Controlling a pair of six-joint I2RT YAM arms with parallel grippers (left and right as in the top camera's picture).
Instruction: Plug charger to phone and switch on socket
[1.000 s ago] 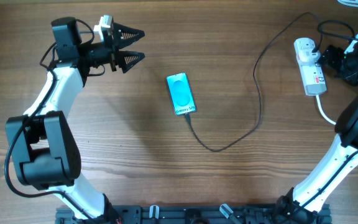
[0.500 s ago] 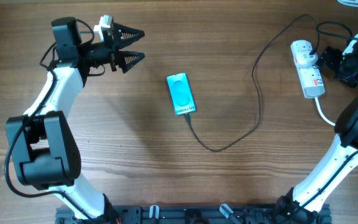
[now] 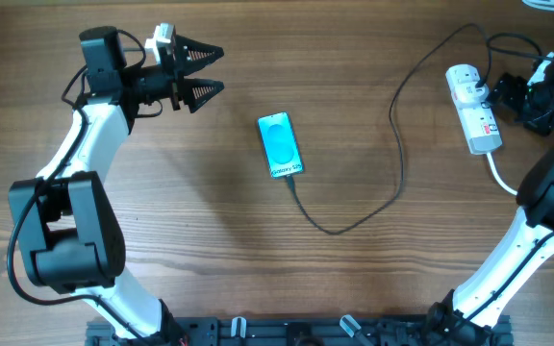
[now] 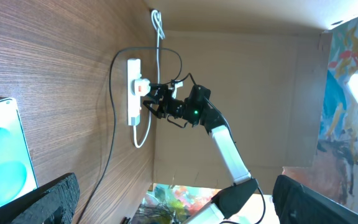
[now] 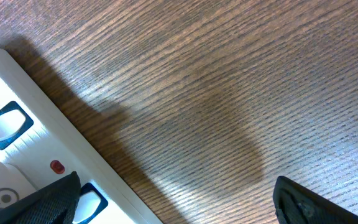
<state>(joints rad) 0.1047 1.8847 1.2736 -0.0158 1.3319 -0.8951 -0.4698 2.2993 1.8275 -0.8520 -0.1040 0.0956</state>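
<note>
The phone [image 3: 280, 144] lies face up mid-table, teal screen lit; its corner shows in the left wrist view [image 4: 2, 162]. The thin black charger cable [image 3: 397, 144] runs from the phone's near end in a loop up to the white socket strip [image 3: 473, 111] at the far right. The strip also shows in the left wrist view [image 4: 133, 90] and, with its switches and red marks, in the right wrist view [image 5: 17, 149]. My right gripper [image 3: 504, 96] is open, one finger against the strip's right side. My left gripper [image 3: 210, 72] is open and empty, far left of the phone.
A thick white cord [image 3: 500, 171] leaves the strip's near end toward the right arm. A white plug [image 3: 467, 77] sits in the strip's far end. Bare wood table lies between phone and strip.
The socket strip has slid a little to the left and turned slightly, with my right gripper following it. The phone, cable loop and left arm have not moved.
</note>
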